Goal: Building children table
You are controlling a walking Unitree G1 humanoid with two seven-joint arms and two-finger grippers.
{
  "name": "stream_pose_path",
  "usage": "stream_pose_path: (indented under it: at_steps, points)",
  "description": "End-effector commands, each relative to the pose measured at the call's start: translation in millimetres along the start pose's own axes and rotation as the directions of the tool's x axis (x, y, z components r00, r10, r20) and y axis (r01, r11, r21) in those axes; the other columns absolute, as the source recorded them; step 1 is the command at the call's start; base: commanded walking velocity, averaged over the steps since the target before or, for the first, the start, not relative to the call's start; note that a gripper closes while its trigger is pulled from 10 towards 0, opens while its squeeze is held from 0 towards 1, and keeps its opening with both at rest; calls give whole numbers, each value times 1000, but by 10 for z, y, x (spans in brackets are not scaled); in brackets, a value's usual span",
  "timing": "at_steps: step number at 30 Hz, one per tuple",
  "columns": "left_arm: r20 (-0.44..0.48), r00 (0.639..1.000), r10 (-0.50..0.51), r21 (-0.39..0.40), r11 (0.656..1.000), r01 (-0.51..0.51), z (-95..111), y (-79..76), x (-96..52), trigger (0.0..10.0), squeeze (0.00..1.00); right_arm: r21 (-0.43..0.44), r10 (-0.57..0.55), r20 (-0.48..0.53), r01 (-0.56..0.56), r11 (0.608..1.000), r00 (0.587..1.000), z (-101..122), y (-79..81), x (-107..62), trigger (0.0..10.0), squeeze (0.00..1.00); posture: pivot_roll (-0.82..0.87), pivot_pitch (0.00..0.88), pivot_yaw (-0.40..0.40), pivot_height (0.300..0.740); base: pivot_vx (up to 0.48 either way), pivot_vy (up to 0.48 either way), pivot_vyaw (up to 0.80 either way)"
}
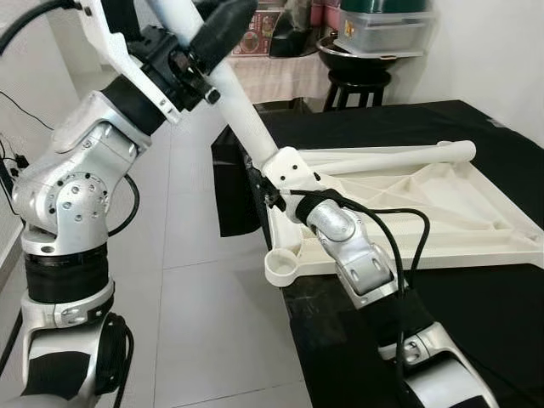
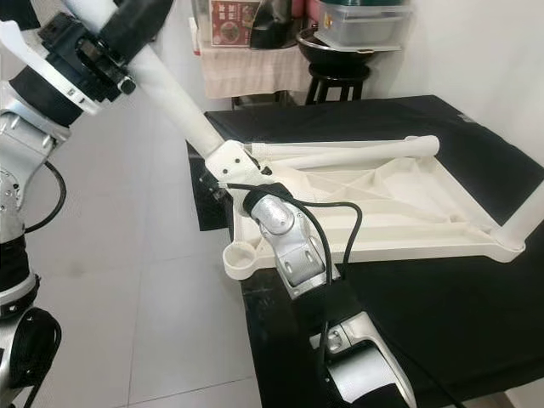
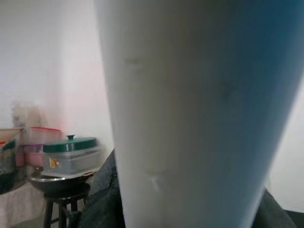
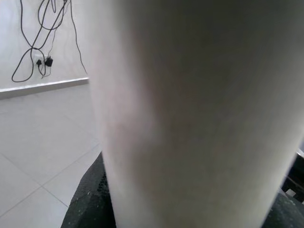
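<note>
With both your left gripper (image 1: 223, 30) and right gripper (image 1: 285, 183) clamped on the long white plastic table leg (image 1: 240, 102), uneven push could skew it in the corner socket of the inverted white tabletop (image 1: 442, 212) on the black-covered desk (image 1: 476, 314).

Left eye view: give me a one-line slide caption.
Both grippers, left and right, hold a white table leg at the upturned tabletop's corner.

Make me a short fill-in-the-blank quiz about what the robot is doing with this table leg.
1. Both claws grip the same white ____.
2. The upturned white tabletop lies on a ____ cloth.
3. The left claw holds the leg higher than the ____ claw.
4. The storage box has a ____ lid.

Missing: leg; black; right; green
</note>
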State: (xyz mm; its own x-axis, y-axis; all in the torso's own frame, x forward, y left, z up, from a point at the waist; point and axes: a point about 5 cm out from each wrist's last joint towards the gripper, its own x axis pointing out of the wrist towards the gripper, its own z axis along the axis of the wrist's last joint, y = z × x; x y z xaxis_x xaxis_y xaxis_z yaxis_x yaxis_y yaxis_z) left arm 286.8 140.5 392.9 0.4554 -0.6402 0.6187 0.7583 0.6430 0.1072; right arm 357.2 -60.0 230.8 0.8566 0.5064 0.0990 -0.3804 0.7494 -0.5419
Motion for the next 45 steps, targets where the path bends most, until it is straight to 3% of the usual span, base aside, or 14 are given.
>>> stream_pose_path:
  at_steps: [1, 2, 4, 11, 12, 13, 17, 18, 20, 24, 35, 36, 38, 45]
  points:
    - [-23, 994, -103, 7, 995, 104, 63, -89, -34, 0, 0, 22, -1, -19, 1, 1000, 1000, -27, -45, 12, 10000, 0, 50, 0, -11, 740, 0, 0, 0]
    - [-67, 981, -184, -3, 983, 184, 28, -149, -84, 0, 0, 75, 57, 0, -57, 996, 998, -19, -31, 3, 10000, 651, 51, 0, -10, 740, 0, 0, 0]
    - [-137, 945, -296, -26, 955, 295, -56, -227, -169, 0, 0, 117, 133, 33, -136, 984, 991, 7, -6, -7, 10000, 1000, 50, 0, -8, 740, 0, 0, 0]
    - [-281, 791, -543, -115, 837, 534, -256, -425, -397, 2824, 0, 155, 295, 139, -315, 936, 945, 111, 59, -41, 10000, 1000, 46, 0, -4, 740, 0, 0, 0]
    - [-316, 692, -648, -183, 758, 626, -329, -519, -458, 4392, 0, 127, 394, 194, -422, 898, 898, 179, 101, -68, 10000, 867, 36, 0, 3, 740, 0, 0, 0]
    - [-318, 633, -706, -222, 704, 674, -347, -570, -476, 4824, 0, 114, 454, 228, -487, 866, 861, 226, 132, -95, 10000, 0, 32, 0, 5, 740, 0, 0, 0]
    - [-309, 587, -748, -257, 660, 706, -351, -609, -487, 4863, 0, 103, 492, 248, -528, 843, 835, 257, 156, -113, 10000, 0, 31, 0, 6, 740, 0, 0, 0]
    - [-264, 544, -797, -291, 603, 743, -331, -670, -473, 4902, 0, 98, 528, 283, -572, 815, 801, 300, 201, -133, 2824, 0, 29, 0, 9, 740, 0, 0, 0]
    - [-246, 537, -807, -295, 590, 751, -321, -689, -463, 4902, 0, 100, 536, 298, -584, 806, 790, 314, 220, -142, 0, 0, 29, 0, 9, 740, 0, 0, 0]
    - [-223, 529, -819, -294, 574, 764, -309, -705, -469, 4941, 0, 112, 555, 339, -619, 777, 759, 336, 257, -186, 0, 0, 29, 0, 9, 740, 0, 0, 0]
    - [-213, 535, -818, -275, 575, 770, -279, -673, -508, 5059, 0, 126, 564, 330, -627, 768, 757, 285, 279, -199, 0, 0, 24, 0, 8, 740, 0, 0, 0]
    - [-224, 596, -771, -266, 637, 723, -277, -598, -481, 10000, 788, 141, 543, 323, -607, 782, 775, 274, 267, -177, 0, 0, 26, 0, 7, 740, 0, 0, 0]
    - [-224, 596, -771, -266, 637, 723, -277, -598, -481, 10000, 788, 141, 543, 323, -607, 782, 775, 274, 267, -177, 0, 0, 26, 0, 7, 740, 0, 0, 0]
    - [-373, 884, -282, 32, 948, 316, -225, 18, -530, 10000, 1000, 249, 397, 264, -460, 852, 879, 102, 87, -78, 0, 0, 52, 27, 1, 740, 0, 0, 0]
